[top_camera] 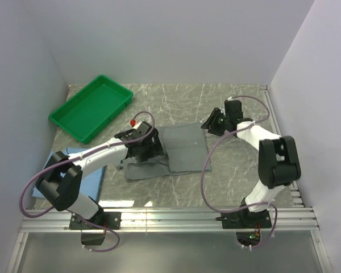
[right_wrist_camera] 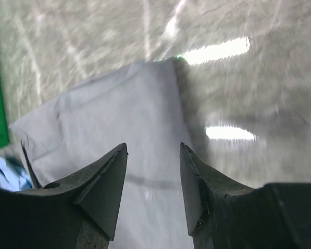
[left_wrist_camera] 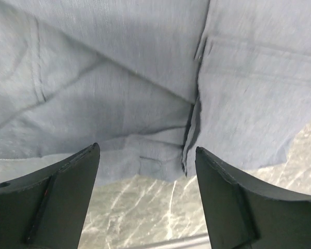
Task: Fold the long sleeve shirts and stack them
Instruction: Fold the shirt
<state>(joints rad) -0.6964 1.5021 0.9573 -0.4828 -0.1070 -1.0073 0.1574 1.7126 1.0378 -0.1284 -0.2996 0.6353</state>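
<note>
Lab test cell, white walls (top_camera: 170, 40), marble tabletop (top_camera: 176, 99)

green tray (top_camera: 94, 105): far-left corner, on table | table (top_camera: 238, 170): grey marbled, perhaps stone

You have a shirt (top_camera: 182, 149) mid-table (top_camera: 238, 170); the tray (top_camera: 94, 105) lies behind it to the left, the second shirt (top_camera: 95, 177) at near left.

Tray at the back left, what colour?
The tray is bright green, clearest in the top external view.
</note>
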